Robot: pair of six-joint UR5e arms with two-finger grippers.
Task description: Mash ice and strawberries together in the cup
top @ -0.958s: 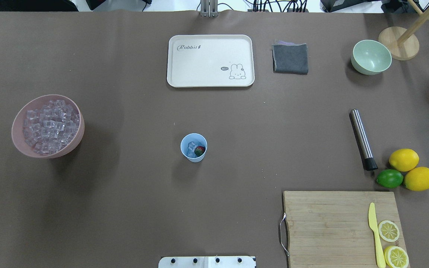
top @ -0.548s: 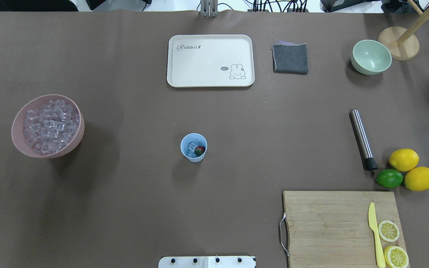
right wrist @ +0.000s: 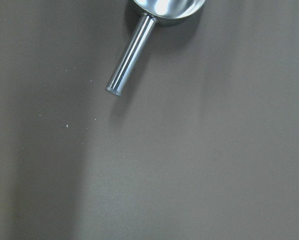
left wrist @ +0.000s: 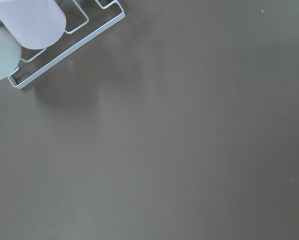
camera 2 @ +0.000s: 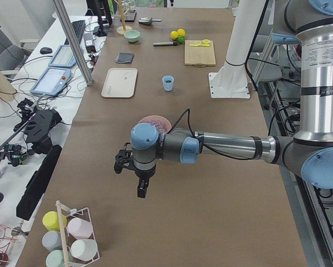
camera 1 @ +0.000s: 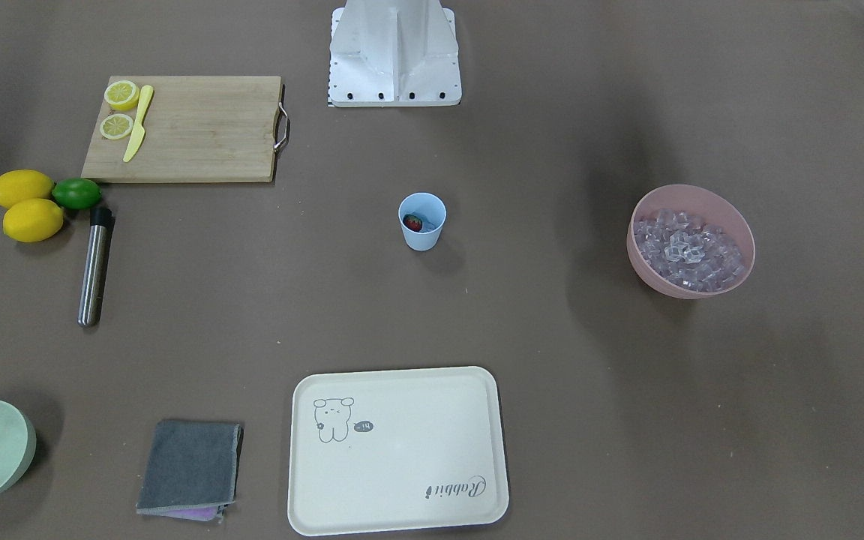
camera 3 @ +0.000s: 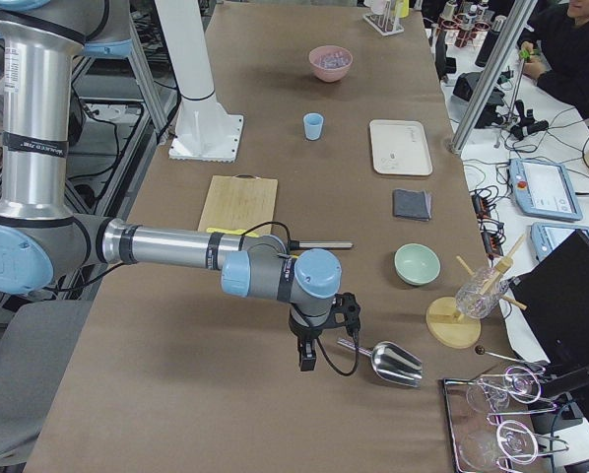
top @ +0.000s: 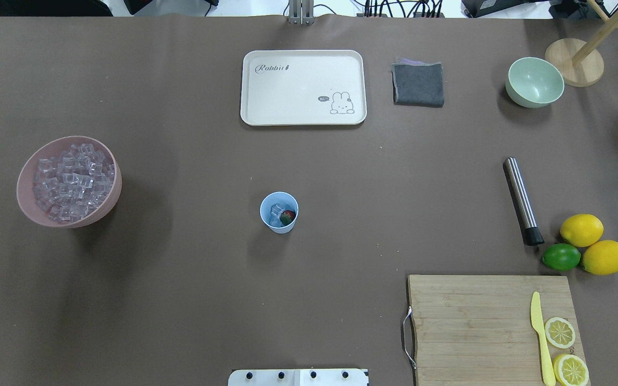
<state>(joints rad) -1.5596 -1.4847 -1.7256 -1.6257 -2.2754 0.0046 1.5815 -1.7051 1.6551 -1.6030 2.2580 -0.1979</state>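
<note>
Overhead exterior, read left to right: had anything on the table shifted in the last second?

Nothing had. The pink bowl (top: 117,187) sat at the left, heaped with ice (top: 70,182). The cup (top: 282,229) stood upright mid-table with the strawberry (top: 287,216) inside it, against what looked like two or three cubes, though they were too small to count. The steel muddler (top: 521,198) lay at the right, its dark end just beside the lime (top: 561,257) and the lemons (top: 581,230). All of it matched the earlier overhead pictures.

And the arms?

Both were outside that view. Seen from the table's ends, the left gripper (camera 2: 141,189) hung over bare table near a wire rack of cups (camera 2: 72,239), well apart from the blue cup. The right gripper (camera 3: 307,357) hung near a steel scoop (camera 3: 393,363), whose handle showed at the top of the right wrist view. Those side views did not let me tell whether either pair of jaws was released or clenched.

So what did the stillness mean?

I judged the cup was loaded and the mashing had not begun, since the muddler lay untouched. The next move probably fell to the right arm, as the muddler was on its side. It would need a firm grasp on the smooth shaft, then a vertical descent into a narrow, light cup that could tip unless the left arm steadied it.
</note>
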